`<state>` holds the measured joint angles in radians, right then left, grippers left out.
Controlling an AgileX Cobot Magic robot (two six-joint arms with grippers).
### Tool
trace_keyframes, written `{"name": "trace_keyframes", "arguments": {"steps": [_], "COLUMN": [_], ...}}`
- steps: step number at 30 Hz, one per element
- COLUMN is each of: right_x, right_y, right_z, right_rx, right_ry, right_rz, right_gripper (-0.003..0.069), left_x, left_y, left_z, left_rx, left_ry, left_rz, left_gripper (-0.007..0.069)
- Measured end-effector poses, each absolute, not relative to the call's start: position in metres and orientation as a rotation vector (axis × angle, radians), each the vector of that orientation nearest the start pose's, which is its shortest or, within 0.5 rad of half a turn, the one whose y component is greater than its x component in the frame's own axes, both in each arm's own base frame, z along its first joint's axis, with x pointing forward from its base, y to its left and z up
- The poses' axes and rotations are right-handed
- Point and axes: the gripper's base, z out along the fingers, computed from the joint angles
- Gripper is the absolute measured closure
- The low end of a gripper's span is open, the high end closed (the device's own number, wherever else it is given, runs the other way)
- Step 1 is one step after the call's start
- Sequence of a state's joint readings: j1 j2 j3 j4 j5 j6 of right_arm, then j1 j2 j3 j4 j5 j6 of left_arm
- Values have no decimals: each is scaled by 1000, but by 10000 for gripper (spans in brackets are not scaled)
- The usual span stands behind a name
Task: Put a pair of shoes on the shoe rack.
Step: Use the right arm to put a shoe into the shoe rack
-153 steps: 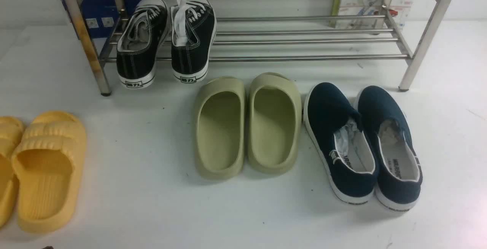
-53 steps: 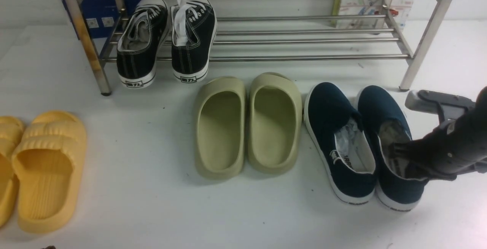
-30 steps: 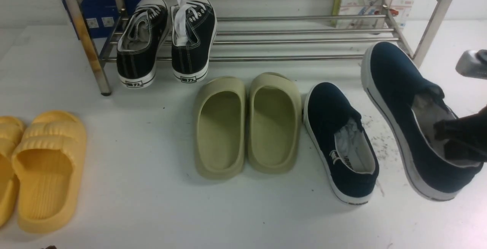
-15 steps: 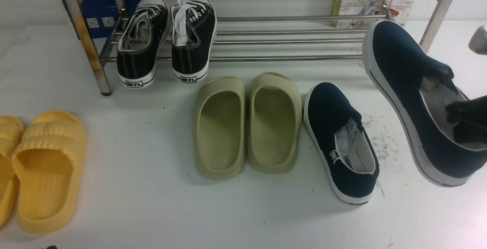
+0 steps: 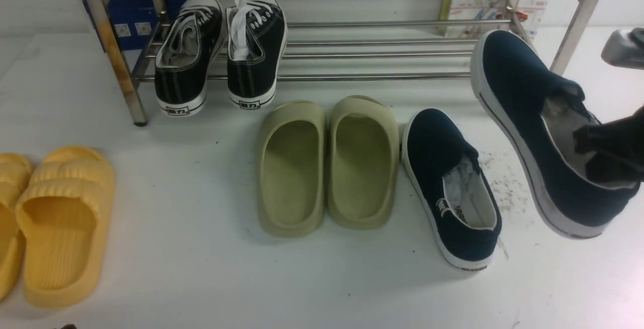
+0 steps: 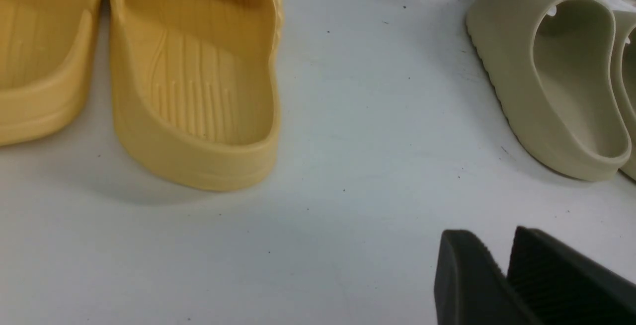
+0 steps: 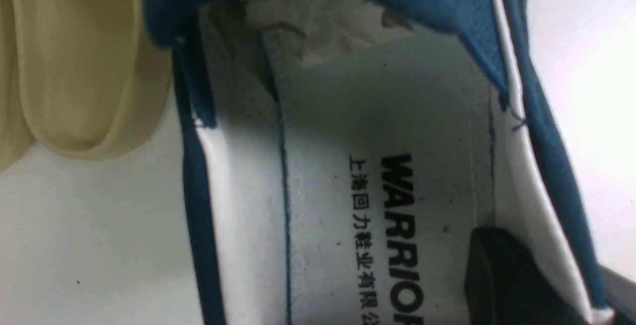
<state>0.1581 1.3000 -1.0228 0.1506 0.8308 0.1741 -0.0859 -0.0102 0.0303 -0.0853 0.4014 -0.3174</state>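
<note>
My right gripper (image 5: 611,160) is shut on the side wall of one navy-blue slip-on shoe (image 5: 533,117) and holds it tilted in the air, toe toward the right end of the steel shoe rack (image 5: 382,75). In the right wrist view one finger (image 7: 507,275) sits inside the shoe on its pale insole (image 7: 377,166). The other navy shoe (image 5: 453,183) lies on the white floor in front of the rack. My left gripper (image 6: 502,255) hovers part open and empty over bare floor; it does not show in the front view.
Black lace-up sneakers (image 5: 221,52) rest on the rack's lower tier at the left. Olive-green slippers (image 5: 327,163) lie left of the navy shoe on the floor. Yellow slippers (image 5: 50,218) lie at the far left. Dirt specks (image 5: 503,188) mark the floor where the lifted shoe was.
My right gripper came in, closed on the right navy shoe and lifted it off the floor up toward the rack. In the last half second it shifted slightly left and up.
</note>
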Motion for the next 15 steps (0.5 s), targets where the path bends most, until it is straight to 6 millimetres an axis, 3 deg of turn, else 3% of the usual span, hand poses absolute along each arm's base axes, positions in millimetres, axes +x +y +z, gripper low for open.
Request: {"name": "trace_keyframes", "arguments": {"steps": [15], "right_x": [268], "right_y": [54], "right_z": [294], "right_rx": [135], "right_ry": [2590], "right_rz": [322], "right_gripper": [606], "left_x": [51], "left_y": [-7], "left_z": [168], "left_rx": [-274], "left_ry": [1900], "left_rz": [-357], "left_gripper": [459]}}
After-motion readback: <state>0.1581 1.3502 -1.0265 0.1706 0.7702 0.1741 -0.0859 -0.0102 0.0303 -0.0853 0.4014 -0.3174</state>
